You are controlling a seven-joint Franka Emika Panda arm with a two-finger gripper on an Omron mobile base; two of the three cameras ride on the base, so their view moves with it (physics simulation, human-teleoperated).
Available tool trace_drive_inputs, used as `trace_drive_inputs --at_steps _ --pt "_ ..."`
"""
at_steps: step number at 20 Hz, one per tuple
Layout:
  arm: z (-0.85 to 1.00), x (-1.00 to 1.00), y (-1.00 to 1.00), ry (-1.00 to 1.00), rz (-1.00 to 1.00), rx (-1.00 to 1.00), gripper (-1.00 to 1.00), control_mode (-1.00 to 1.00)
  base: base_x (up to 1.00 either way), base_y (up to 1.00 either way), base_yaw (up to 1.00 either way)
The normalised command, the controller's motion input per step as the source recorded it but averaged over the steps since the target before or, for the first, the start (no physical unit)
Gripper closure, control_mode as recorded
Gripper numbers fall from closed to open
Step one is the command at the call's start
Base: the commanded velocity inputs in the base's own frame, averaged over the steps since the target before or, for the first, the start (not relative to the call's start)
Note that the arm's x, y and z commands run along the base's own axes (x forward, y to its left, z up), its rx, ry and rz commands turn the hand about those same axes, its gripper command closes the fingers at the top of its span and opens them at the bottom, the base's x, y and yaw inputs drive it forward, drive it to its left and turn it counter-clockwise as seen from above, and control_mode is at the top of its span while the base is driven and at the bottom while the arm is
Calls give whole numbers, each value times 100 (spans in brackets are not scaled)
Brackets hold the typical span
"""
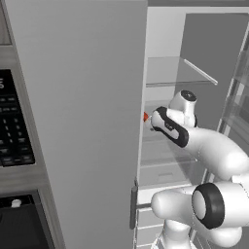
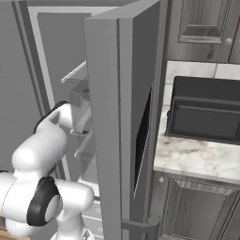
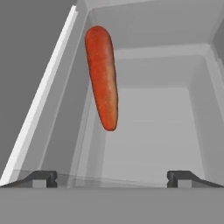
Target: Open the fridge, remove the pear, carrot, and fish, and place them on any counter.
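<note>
Fridge [image 1: 82, 121]: door open, step done. Carrot [image 3: 102, 76]: on a clear shelf inside, ahead of the hand [image 3: 112, 177], untouched. Hand: spread wide, empty, reaching in. Surface [image 2: 197, 157]: marble, beside the fridge, no produce delivered. Pear, fish: unlocated. Remaining: all three removals.

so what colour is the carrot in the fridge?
Orange-red carrot, clearest in the hand view.

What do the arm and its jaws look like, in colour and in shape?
The arm is glossy white, made of rounded, bulbous segments with black rings at the joints. No cables show, only small markings on the hand and the wrist's dark cap. The gripper ends in two small dark, wedge-shaped tips.
</note>
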Motion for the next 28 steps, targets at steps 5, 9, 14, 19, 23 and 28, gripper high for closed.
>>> trace_drive_inputs --at_steps 5,9,14,19,23,28 --pt "-15 17 0 -6 0 0 -100 -100 0 0 0" --pt "-9 23 0 -1 0 0 -100 -100 0 0 0" --pt "-7 25 0 0 0 0 -100 -100 0 0 0" --pt "-9 27 0 0 0 0 -100 -100 0 0 0" --pt "-10 26 0 0 0 0 -100 -100 0 0 0" --pt "-10 21 0 0 0 0 -100 -100 0 0 0"
